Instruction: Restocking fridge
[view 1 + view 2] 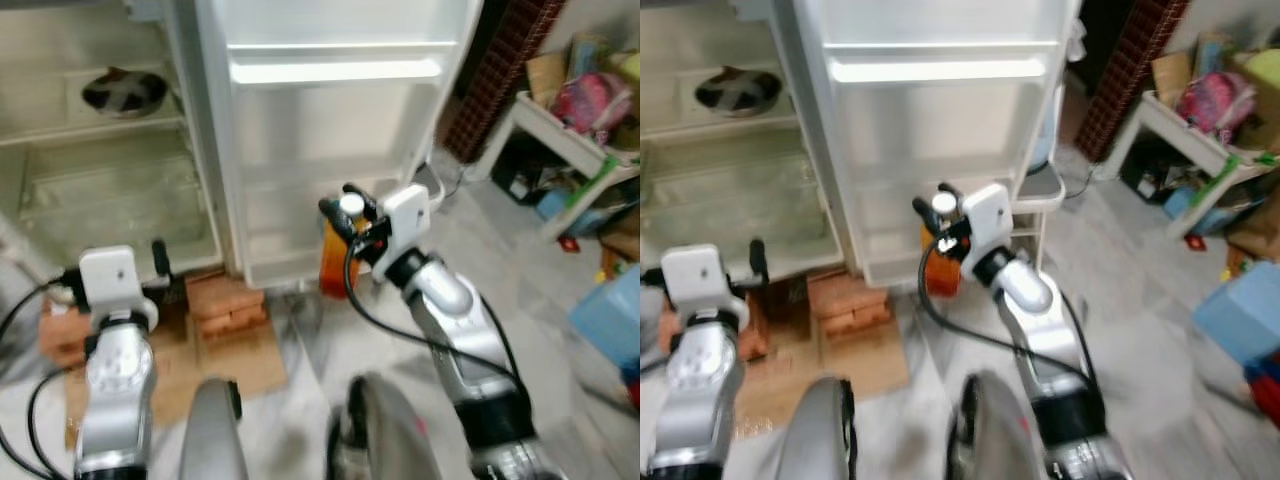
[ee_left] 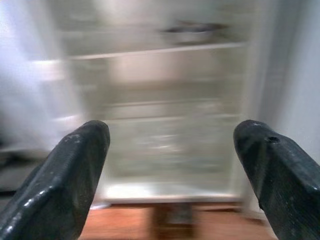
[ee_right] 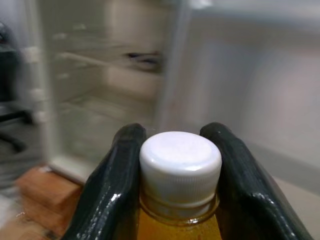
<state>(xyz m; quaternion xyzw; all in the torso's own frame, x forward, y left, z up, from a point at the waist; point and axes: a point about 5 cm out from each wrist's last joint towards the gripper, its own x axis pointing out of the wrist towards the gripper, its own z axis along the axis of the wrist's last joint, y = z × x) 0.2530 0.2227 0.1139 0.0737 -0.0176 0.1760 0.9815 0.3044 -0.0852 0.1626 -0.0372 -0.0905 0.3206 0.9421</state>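
My right gripper (image 1: pixel 345 208) is shut on the neck of an orange juice bottle (image 1: pixel 332 262) with a white cap (image 3: pixel 180 161). It holds the bottle upright in front of the open fridge door (image 1: pixel 335 130), low by the bottom door shelf. In the right wrist view the two black fingers (image 3: pixel 112 185) clamp the bottle just under the cap. My left gripper (image 2: pixel 172 165) is open with nothing between its fingers, raised before the fridge's open compartment (image 1: pixel 110 190). A dark bowl (image 1: pixel 123 92) sits on the upper shelf inside.
Red bricks (image 1: pixel 228 305) and a flat piece of cardboard (image 1: pixel 235 365) lie on the floor at the fridge's foot. A white table (image 1: pixel 560 135) piled with bags stands at the right. A blue box (image 1: pixel 610 315) sits on the floor at the far right.
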